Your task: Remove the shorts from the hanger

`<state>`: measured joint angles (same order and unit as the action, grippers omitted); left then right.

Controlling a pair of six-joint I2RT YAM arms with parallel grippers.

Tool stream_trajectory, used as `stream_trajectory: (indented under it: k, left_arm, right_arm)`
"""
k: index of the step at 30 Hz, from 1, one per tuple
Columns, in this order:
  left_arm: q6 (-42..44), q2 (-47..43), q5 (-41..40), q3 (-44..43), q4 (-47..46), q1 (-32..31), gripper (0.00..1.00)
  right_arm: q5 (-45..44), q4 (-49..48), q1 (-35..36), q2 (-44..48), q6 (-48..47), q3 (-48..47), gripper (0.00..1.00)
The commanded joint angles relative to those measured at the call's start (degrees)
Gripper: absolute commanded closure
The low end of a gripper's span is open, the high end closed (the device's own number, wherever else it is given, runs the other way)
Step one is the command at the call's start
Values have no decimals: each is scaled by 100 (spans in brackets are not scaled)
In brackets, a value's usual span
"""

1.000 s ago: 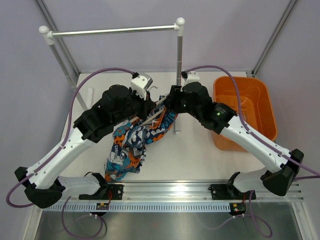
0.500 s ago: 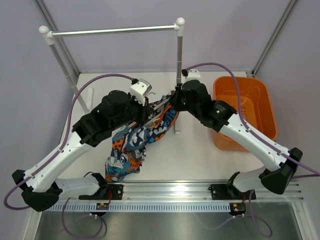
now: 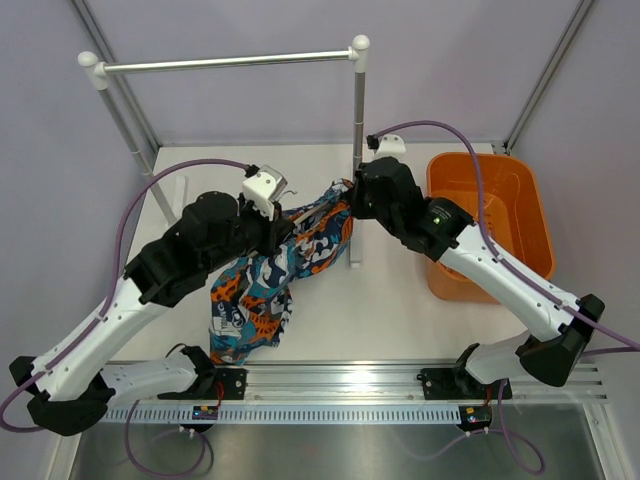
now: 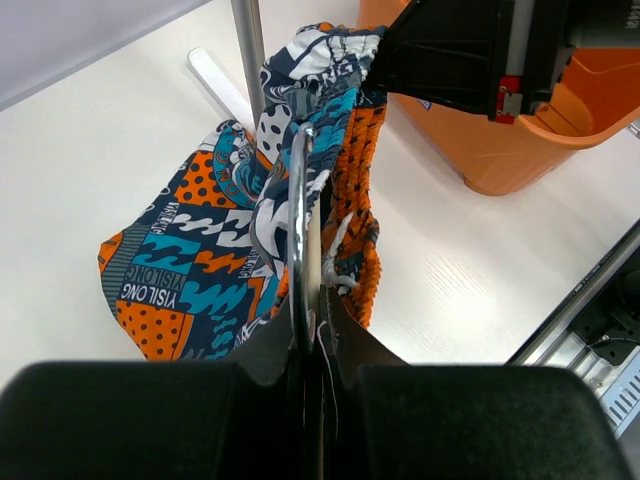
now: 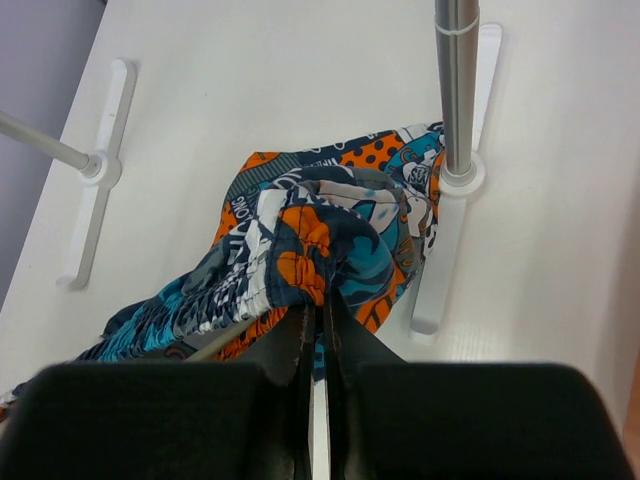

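The patterned shorts (image 3: 262, 290) hang stretched between my two grippers, their lower end lying on the white table. My left gripper (image 3: 283, 222) is shut on the thin cream hanger (image 4: 300, 225), whose loop runs up into the bunched waistband in the left wrist view. My right gripper (image 3: 345, 200) is shut on the shorts' gathered waistband (image 5: 305, 262), next to the rail's right post. In the right wrist view a short piece of the cream hanger bar (image 5: 216, 343) shows under the fabric. The hanger's hook is visible in the left wrist view.
The silver rail (image 3: 225, 63) stands at the back; its right post (image 3: 358, 120) and foot (image 5: 440, 270) are close to the right gripper. An orange bin (image 3: 490, 215) sits at the right. The left post foot (image 5: 95, 170) lies on the table.
My left gripper has moved left with the hanger and my right gripper slightly towards the back. The shorts are now pulled out flatter between them.
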<state>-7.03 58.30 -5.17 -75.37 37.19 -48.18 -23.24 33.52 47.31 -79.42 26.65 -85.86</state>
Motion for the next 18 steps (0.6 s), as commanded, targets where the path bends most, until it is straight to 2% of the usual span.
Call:
stream_trajectory:
  k: [1,11,18]
  left_arm:
    - [158,-310,-54,-4,25,-33,100]
    - [483,-715,1052,40,192,-33,100]
    - [448,-1057,930,207,-254,-33,100]
  right_arm:
    - [-646,76,15,-91,-134,-378,100]
    - [-479,190,-310,-346,-239,-765,100]
    - [-216,129,-328,-399,-196,-721,100]
